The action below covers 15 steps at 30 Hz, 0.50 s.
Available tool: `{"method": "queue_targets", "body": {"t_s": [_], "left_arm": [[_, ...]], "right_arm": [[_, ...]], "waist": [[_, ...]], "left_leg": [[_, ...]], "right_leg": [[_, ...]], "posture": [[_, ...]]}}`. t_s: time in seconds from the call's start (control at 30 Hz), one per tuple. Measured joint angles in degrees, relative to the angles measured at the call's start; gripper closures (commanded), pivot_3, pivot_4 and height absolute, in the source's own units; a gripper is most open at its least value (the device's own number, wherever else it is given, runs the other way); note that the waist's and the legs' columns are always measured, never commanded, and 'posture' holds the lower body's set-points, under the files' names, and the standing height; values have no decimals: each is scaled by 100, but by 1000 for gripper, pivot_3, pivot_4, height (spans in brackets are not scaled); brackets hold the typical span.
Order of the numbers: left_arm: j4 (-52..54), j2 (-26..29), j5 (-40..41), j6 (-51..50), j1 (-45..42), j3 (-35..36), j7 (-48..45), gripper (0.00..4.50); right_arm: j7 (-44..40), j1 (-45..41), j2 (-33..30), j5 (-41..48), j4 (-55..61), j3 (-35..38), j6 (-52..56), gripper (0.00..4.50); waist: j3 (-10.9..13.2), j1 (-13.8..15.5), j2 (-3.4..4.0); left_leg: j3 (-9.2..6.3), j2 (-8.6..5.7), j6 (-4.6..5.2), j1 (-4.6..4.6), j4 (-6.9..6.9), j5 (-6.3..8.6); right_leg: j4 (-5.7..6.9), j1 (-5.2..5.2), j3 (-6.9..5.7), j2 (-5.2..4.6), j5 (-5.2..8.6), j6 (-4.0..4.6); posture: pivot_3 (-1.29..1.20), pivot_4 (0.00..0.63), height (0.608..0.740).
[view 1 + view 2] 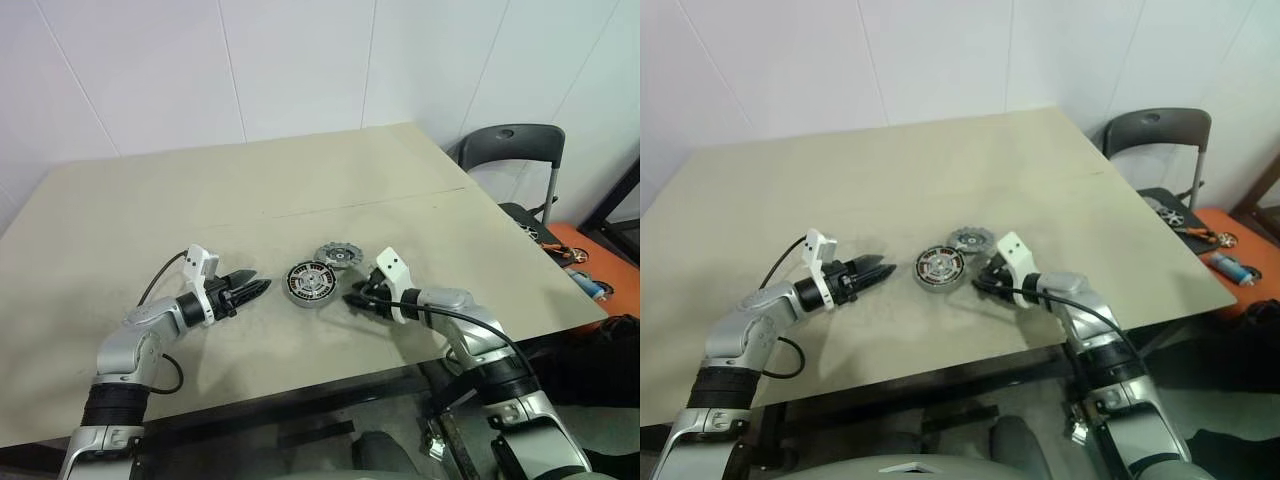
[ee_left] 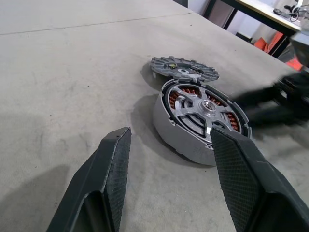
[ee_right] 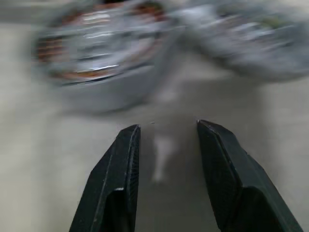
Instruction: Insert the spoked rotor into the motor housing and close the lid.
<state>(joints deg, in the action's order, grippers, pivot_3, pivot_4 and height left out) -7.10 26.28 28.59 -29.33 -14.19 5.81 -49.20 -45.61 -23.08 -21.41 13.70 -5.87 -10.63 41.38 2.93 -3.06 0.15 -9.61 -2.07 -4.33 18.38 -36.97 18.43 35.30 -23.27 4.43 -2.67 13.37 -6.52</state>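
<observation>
The motor housing lies flat on the table between my two grippers. In the left wrist view the spoked rotor sits in it, black rim and silver spokes on top, copper windings showing between the spokes. The lid, grey with a toothed edge, lies flat just behind the housing and touches its rim. My left gripper points at the housing from its left, a short way off, open and empty. My right gripper hovers low by the housing's right side, also open with nothing between its fingers.
The beige table stretches far behind and to the left of the parts. A dark chair stands past the table's right corner. Tools lie on an orange surface further to the right, off the table.
</observation>
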Motion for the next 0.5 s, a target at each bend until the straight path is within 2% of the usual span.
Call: {"method": "queue_targets", "body": {"t_s": [0.07, 0.2, 0.37, 0.5], "left_arm": [[0, -1, -8, 1, -2, -1, 14, 1712], [2, -6, -16, -1, -7, -11, 43, 1712], [11, 4, -25, -3, -4, -13, 61, 1712], [11, 11, -38, -3, -2, -12, 68, 1712]], "right_arm": [[15, -75, 182, 398, -128, 341, 557, 2599], [544, -596, 689, 1185, -973, 1581, 1469, 2599], [1545, -1111, 998, 1676, -1834, 2874, 1619, 2599], [1924, -1150, 1066, 1815, -2085, 3281, 1602, 2599]], "waist": [[0, 11, 0], [1, 61, 2], [2, 79, 3], [3, 60, 5]], "left_leg": [[0, 0, 0, -3, -4, 0], [-1, -1, -1, -2, -7, -1], [0, -2, -1, 4, 0, -1], [1, -2, -1, 7, 8, 0]], "right_leg": [[3, 4, 0, 1, 0, 0], [8, 2, -1, 1, -3, 5], [0, -2, -1, -1, -4, 5], [-4, -9, 0, -1, -3, 5]], "posture": [[0, 0, 740], [0, 0, 740], [0, 0, 740], [0, 0, 740]]}}
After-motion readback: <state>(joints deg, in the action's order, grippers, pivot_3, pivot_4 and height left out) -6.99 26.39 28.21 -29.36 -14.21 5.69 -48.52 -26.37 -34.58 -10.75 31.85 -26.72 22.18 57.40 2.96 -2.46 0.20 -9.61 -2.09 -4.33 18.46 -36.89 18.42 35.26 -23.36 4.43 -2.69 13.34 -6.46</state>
